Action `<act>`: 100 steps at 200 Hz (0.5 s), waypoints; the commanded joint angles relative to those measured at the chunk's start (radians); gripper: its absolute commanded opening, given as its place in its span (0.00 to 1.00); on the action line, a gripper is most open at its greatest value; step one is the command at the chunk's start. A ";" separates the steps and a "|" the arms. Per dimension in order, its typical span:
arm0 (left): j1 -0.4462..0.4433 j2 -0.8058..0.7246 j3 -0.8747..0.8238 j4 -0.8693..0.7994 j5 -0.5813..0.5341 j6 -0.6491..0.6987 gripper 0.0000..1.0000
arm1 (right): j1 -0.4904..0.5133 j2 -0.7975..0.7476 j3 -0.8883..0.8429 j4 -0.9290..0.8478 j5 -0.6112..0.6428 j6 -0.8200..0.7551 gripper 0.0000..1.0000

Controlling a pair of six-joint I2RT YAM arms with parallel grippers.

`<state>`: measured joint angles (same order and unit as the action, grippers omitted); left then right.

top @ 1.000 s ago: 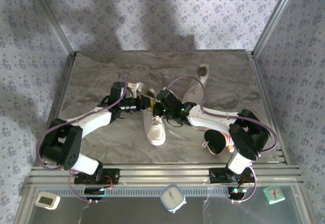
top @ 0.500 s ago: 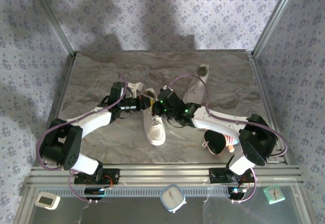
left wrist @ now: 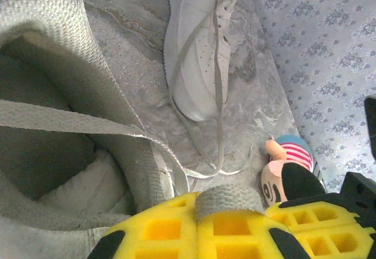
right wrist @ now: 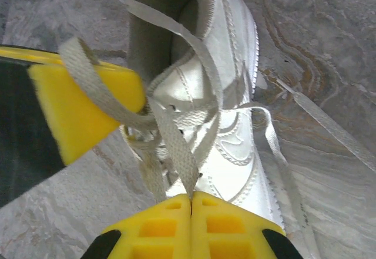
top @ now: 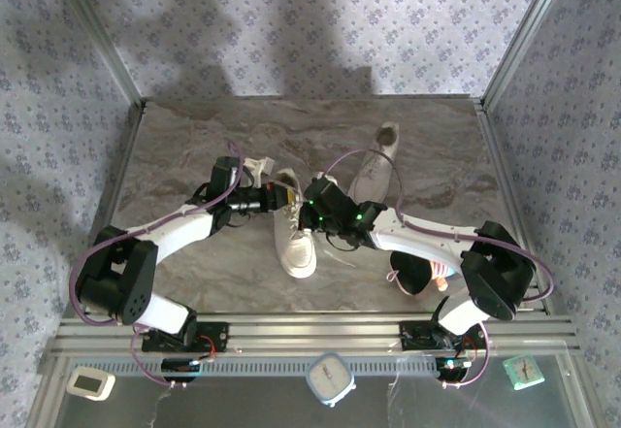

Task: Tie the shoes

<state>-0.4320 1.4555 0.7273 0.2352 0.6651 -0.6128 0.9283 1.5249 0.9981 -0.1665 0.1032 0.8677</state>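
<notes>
One white shoe (top: 297, 248) lies mid-table with its toe toward me, and the second shoe (top: 374, 166) lies behind it to the right. My left gripper (top: 283, 193) is at the near shoe's opening, shut on a loop of its white lace (left wrist: 230, 199), which bulges out over the yellow pads (left wrist: 158, 229). My right gripper (top: 312, 216) hovers over the same shoe (right wrist: 232, 130), shut on another strand of lace (right wrist: 179, 153) hanging slack. That lace crosses the left gripper's yellow pad (right wrist: 82, 106). The second shoe (left wrist: 200, 53) trails loose laces.
A black-and-pink plush toy (top: 415, 271) lies near the right arm's base, also seen as the plush toy (left wrist: 288, 174) beyond the left pads. Metal frame rails and patterned walls bound the marble table (top: 194, 147). Three clocks (top: 328, 378) sit on the near ledge.
My right gripper has drawn slightly nearer and rightward with its lace strand, and the right elbow has swung outward. The left arm has stayed put.
</notes>
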 commanded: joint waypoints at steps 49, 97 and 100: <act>0.004 -0.004 0.021 -0.009 0.019 0.028 0.00 | 0.002 0.028 -0.008 -0.046 0.024 0.008 0.00; 0.004 -0.009 0.017 -0.001 0.035 0.034 0.00 | -0.005 0.044 0.005 -0.064 0.015 0.009 0.01; 0.004 -0.008 0.017 0.000 0.038 0.034 0.00 | -0.005 0.044 0.007 -0.064 0.015 0.009 0.01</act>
<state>-0.4320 1.4555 0.7273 0.2348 0.6662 -0.6098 0.9272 1.5574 0.9905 -0.1986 0.1093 0.8680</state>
